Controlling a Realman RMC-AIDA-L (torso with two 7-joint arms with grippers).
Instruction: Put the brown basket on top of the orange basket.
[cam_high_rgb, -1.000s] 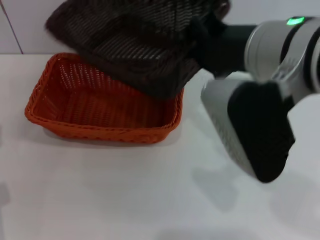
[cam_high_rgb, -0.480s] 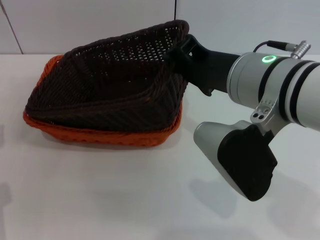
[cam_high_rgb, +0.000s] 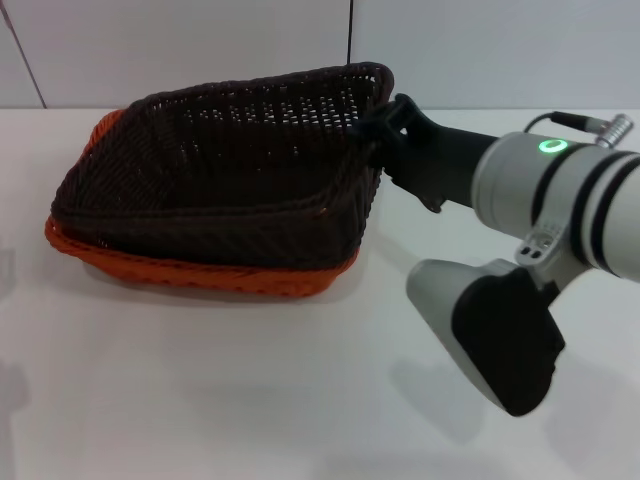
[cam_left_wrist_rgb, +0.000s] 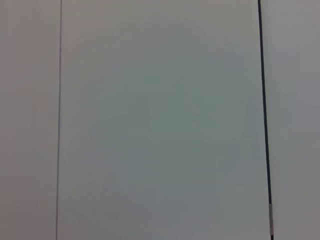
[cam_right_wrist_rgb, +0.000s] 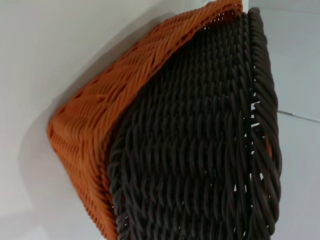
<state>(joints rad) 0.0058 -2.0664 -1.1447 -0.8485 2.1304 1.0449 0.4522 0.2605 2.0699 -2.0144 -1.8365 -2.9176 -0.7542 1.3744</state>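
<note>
The dark brown basket (cam_high_rgb: 220, 170) sits nested in the bright orange basket (cam_high_rgb: 200, 272) at the table's far left. It is tilted, with its far right corner raised. My right gripper (cam_high_rgb: 384, 118) is shut on that raised corner of the rim. The right wrist view shows the brown basket's woven wall (cam_right_wrist_rgb: 200, 150) close up inside the orange basket's wall (cam_right_wrist_rgb: 95, 130). My left gripper is out of view; its wrist view shows only a pale panelled surface.
The white table (cam_high_rgb: 250, 400) stretches in front of and to the right of the baskets. A pale panelled wall (cam_high_rgb: 200, 50) stands right behind them. My right arm's grey forearm (cam_high_rgb: 500, 330) hangs over the table's right side.
The brown basket came down from above the orange basket into it and has settled lower and flatter. My right gripper moved down, still on the corner.
</note>
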